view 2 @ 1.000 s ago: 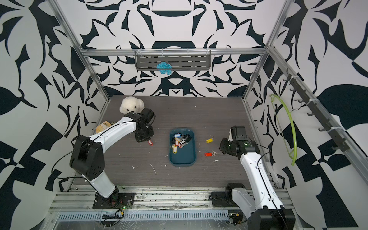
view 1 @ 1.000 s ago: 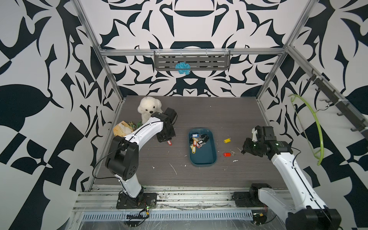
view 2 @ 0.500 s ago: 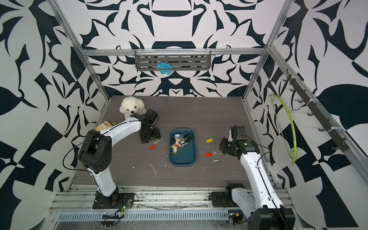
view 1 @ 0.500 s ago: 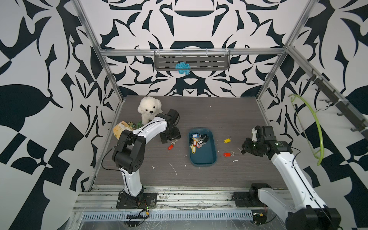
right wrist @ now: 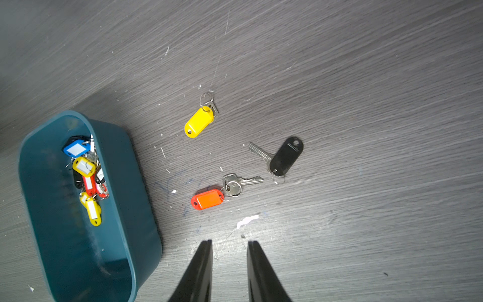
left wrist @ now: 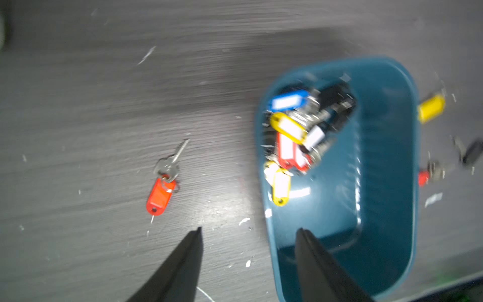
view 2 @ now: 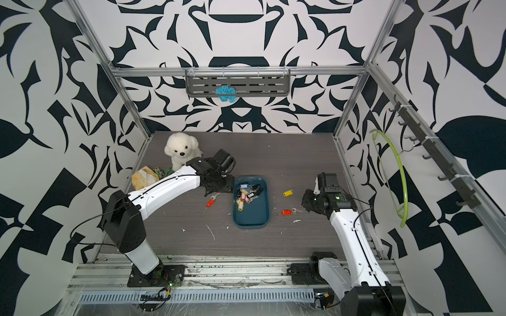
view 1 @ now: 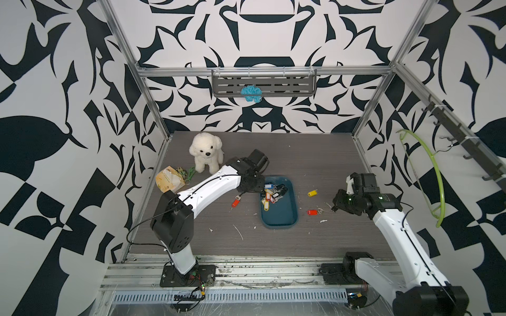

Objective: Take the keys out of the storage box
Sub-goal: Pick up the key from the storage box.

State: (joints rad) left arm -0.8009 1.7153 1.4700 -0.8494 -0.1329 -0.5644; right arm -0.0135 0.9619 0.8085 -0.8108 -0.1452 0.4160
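Note:
The teal storage box (view 1: 279, 216) (view 2: 252, 216) lies mid-table, with a heap of tagged keys (view 1: 272, 194) (left wrist: 292, 136) (right wrist: 86, 180) at its far end. A red-tagged key (view 1: 236, 202) (left wrist: 160, 192) lies on the table left of the box. To its right lie a yellow-tagged key (view 1: 312, 193) (right wrist: 198, 121), a red-tagged one (view 1: 312, 212) (right wrist: 207, 200) and a black-fob key (right wrist: 286, 157). My left gripper (left wrist: 249, 229) (view 1: 256, 188) is open and empty, its fingers straddling the box's left wall. My right gripper (right wrist: 230, 241) (view 1: 336, 203) is slightly open and empty, just right of the loose keys.
A white plush dog (view 1: 206, 156) and a yellow packet with a green-handled item (view 1: 169, 179) sit at the back left. A grey shelf (view 1: 264, 84) hangs on the back wall, a green hoop (view 1: 435, 175) on the right wall. White scraps dot the table.
The left gripper has let go of the red-tagged key, which now lies on the table, and has moved right to the box's edge. The right arm has barely moved.

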